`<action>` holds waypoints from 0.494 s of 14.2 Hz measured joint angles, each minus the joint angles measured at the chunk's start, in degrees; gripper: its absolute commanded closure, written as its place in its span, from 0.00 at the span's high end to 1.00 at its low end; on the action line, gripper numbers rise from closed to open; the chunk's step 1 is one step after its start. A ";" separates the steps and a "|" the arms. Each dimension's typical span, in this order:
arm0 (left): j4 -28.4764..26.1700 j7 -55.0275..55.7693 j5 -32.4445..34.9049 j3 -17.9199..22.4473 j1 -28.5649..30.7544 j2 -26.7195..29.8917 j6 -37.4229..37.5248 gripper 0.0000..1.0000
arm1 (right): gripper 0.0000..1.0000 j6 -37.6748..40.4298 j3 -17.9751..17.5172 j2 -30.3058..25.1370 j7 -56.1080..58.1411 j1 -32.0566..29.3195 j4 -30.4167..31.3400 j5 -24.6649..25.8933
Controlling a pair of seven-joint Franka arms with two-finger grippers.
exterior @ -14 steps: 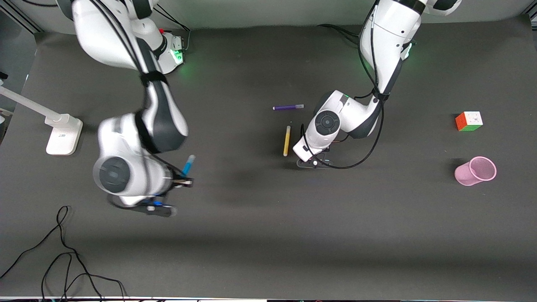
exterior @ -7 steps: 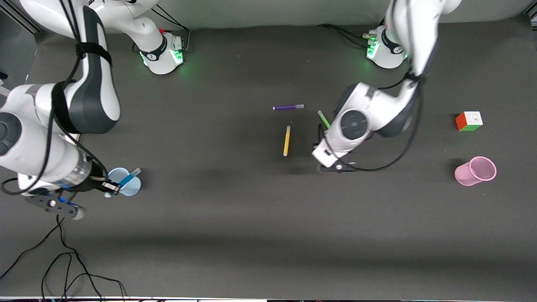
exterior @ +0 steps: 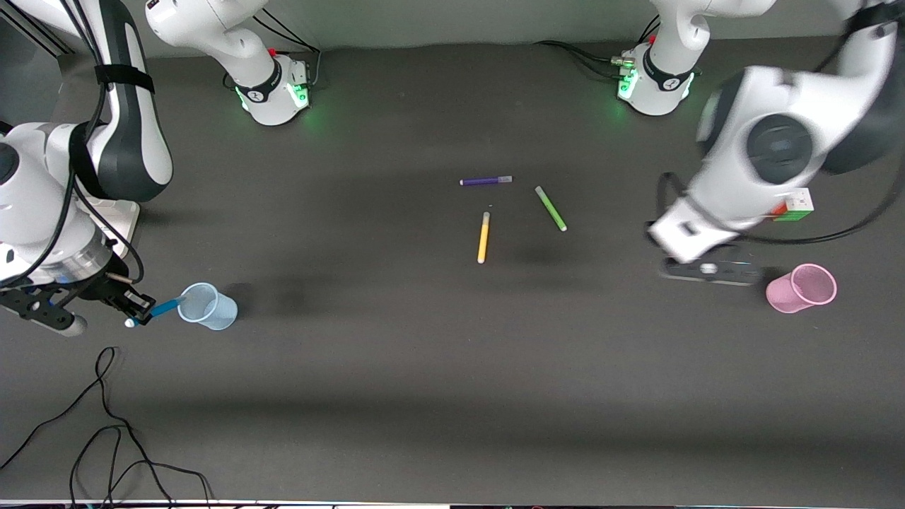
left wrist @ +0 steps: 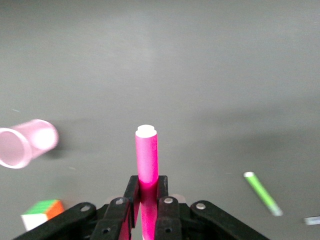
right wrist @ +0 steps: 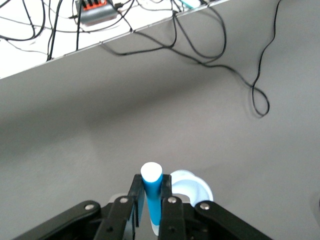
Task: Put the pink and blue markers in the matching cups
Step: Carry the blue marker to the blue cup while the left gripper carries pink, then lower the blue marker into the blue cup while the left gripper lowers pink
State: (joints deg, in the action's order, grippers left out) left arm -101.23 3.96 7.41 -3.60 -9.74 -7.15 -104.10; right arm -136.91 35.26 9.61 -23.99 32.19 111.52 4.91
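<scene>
My right gripper is shut on the blue marker and holds it slanted just beside the pale blue cup, on the side toward the right arm's end of the table. The right wrist view shows the marker between the jaws, with the cup just past it. My left gripper is shut on the pink marker, over the table beside the pale pink cup. In the front view the left arm hides the pink marker.
A purple pen, a yellow pen and a green pen lie mid-table. A colour cube sits partly under the left arm, farther from the front camera than the pink cup. Black cables lie at the front corner.
My right arm swung the blue marker to the blue cup and slightly past it. My left arm carried the pink marker from mid-table toward the pink cup, uncovering the green pen.
</scene>
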 measured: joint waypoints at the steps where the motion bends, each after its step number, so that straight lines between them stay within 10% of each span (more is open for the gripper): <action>1: 0.18 -5.17 0.38 0.07 2.97 0.46 -0.32 0.00 | 0.00 -5.36 0.71 -0.65 0.00 0.04 3.82 0.57; 7: 0.27 -35.52 0.56 0.14 17.65 -0.27 -10.15 0.00 | 0.00 -30.78 3.46 -0.63 0.00 0.06 20.74 2.51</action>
State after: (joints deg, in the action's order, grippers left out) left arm -100.96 -31.56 7.97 -3.46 7.91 -7.41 -114.25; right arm -167.69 38.72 8.98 -23.99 32.24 132.26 7.41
